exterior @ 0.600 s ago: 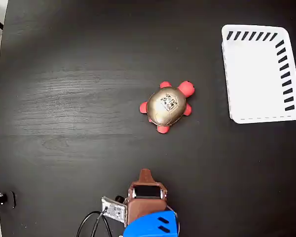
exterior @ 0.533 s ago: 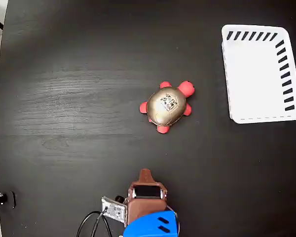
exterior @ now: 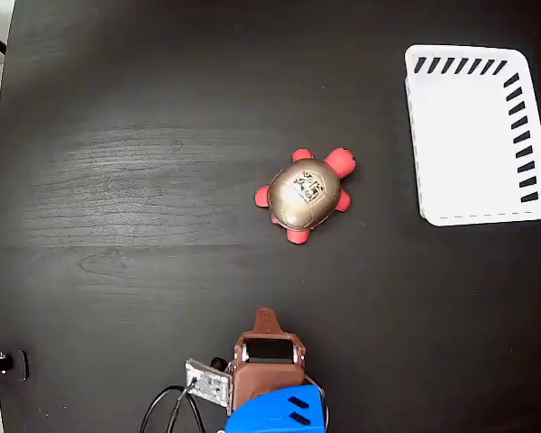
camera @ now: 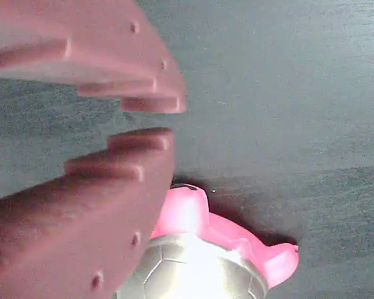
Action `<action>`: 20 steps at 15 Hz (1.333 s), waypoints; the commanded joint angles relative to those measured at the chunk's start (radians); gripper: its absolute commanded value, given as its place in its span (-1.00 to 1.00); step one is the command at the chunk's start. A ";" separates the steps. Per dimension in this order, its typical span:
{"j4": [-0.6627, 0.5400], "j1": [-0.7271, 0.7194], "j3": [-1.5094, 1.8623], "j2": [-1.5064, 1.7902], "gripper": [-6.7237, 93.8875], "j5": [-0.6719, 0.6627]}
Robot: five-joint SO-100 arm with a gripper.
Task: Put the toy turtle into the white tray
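Toy turtle (exterior: pixel 305 195) sat mid-table on the black table (exterior: pixel 144 180), well apart from the white tray (exterior: pixel 476 135) at the upper right in the fixed view, gripper (camera: pixel 151 119) low near the turtle, fingers nearly closed, a thin gap, gripping nothing.

Between the earlier pictures and this one you get almost no change in the fixed view. The only difference you can make out is at the toy turtle (exterior: pixel 305 196): its red head sits in the same place as before, but the dark mark on the shell looks very slightly turned. The shift is so small that you cannot tell whether the turtle was truly nudged.
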 commanded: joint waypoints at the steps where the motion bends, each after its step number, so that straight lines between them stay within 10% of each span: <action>1: 0.015 -0.006 -0.012 0.075 -0.87 0.008; 11: -0.009 -0.025 -0.014 0.032 -0.87 -0.008; 20: -0.247 0.161 -0.568 -0.920 -0.85 -0.222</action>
